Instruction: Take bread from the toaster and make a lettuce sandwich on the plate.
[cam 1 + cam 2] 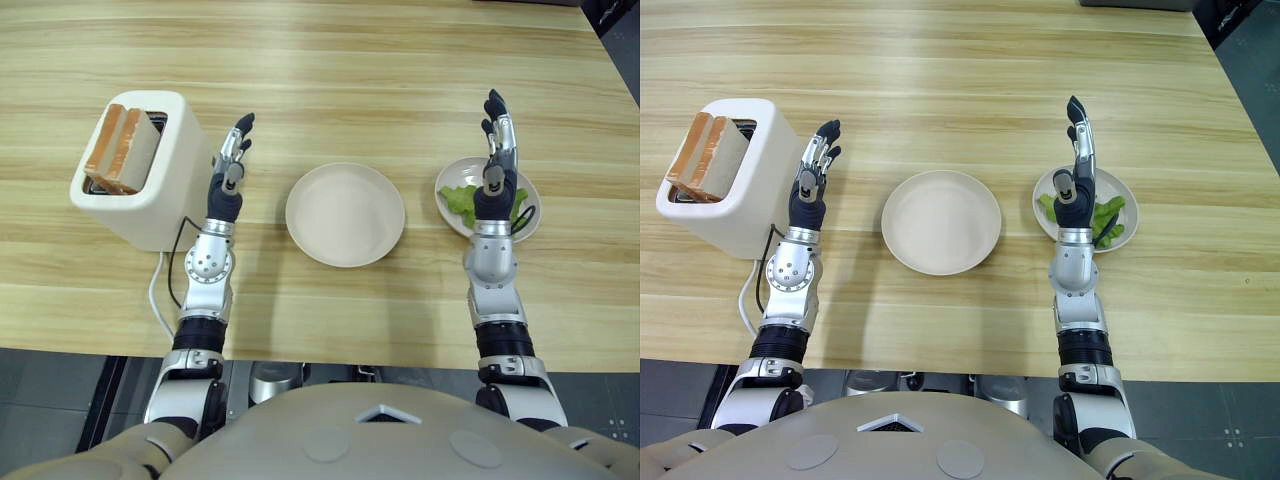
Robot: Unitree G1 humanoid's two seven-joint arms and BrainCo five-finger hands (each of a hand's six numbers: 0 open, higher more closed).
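Left eye view: two bread slices [122, 148] stood in the toaster [150, 195], just left of the left hand [232, 168] — light, stiff yet crumbly, probably best pinched by the tops poking out. That hand was spread wide, holding nothing. The right hand [497, 160], equally wide and empty, hung over the lettuce [459, 200] — limp, easily torn. The plate [345, 214] lay between both hands.
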